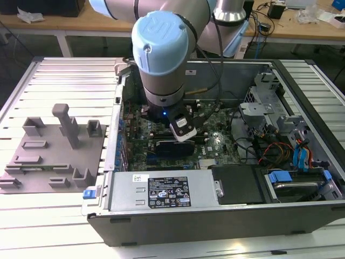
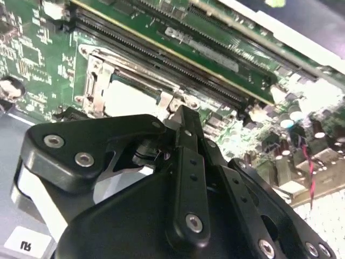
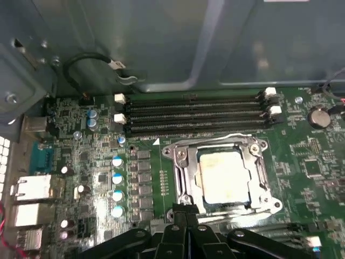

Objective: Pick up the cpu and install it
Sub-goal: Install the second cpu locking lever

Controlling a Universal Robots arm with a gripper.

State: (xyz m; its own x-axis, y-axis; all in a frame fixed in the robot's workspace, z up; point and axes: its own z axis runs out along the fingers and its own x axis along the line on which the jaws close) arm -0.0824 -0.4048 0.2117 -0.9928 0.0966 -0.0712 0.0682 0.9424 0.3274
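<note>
The arm reaches down into the open computer case [image 1: 226, 216], and the gripper [image 3: 186, 224] hangs just above the motherboard [image 3: 97, 178], at the near edge of the CPU socket [image 3: 180, 178]. In the first wrist view the cpu [image 3: 222, 174] lies flat inside this socket, its pale metal top framed on all sides by the silver bracket, and it looks level with the frame. In both wrist views the black fingers [image 2: 186, 162] meet at the tips with no visible gap, and nothing is held between them, so the gripper is closed and empty. The memory slots [image 3: 197, 113] run just beyond the socket, on its far side, and the blue capacitors [image 3: 117, 186] stand in a column beside it. In the exterior view the grey fixture plate [image 1: 51, 156] with its upright blocks rests on the table at the exterior view's left, well apart from the case, and I see no chip on it. My judgement is that the chip is already placed and the work is at the seating stage; whether the socket's lever is locked I cannot tell. Any further contact here calls for a light, straight touch, because the socket pins below are delicate
</note>
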